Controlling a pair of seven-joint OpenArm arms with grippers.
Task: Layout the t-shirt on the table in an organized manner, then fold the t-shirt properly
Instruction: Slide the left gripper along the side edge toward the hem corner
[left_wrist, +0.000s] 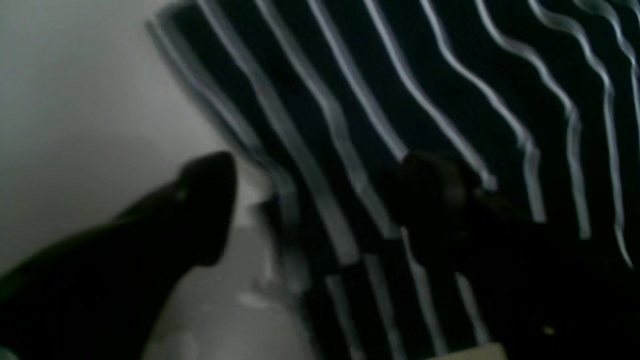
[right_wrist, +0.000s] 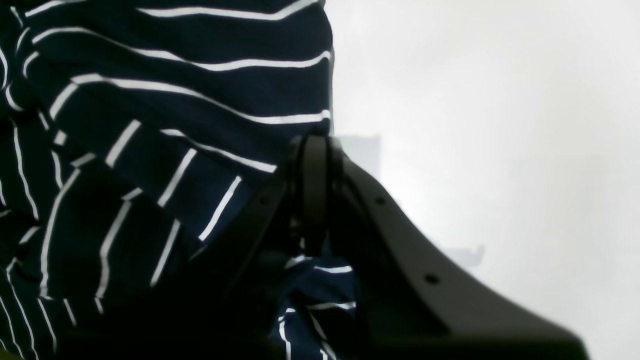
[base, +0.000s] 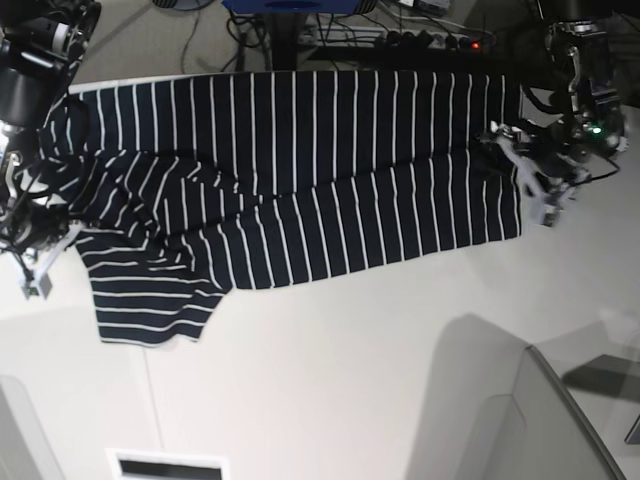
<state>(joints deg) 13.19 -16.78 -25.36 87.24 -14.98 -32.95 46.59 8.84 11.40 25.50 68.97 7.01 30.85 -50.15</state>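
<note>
Your t-shirt lies spread across the far half of the white surface, running nearly the whole width of the base view. The upper part is flat, with its stripes running straight. The lower edge slants, and toward the left of that view the cloth bunches into folds, with one sleeve sticking out toward the camera.

Your left claw sits at the shirt's edge on the right of the base view. In its wrist view the two dark fingers stand wide apart. One finger is over bare surface, the other is over striped cloth, and the shirt's edge runs between them. Nothing is gripped between them. This picture is blurred, so you cannot tell whether either finger touches the cloth.

Your right claw is at the bunched end of the shirt, on the left of the base view. In its wrist view the fingers are pressed together with no gap. Striped cloth lies against them on one side and shows again below, between the finger bodies. The cloth appears pinched there, so record this claw as clamped on the t-shirt. Beside it the surface is bright and washed out.

Behind the surface, cables and a power strip lie on the floor.
</note>
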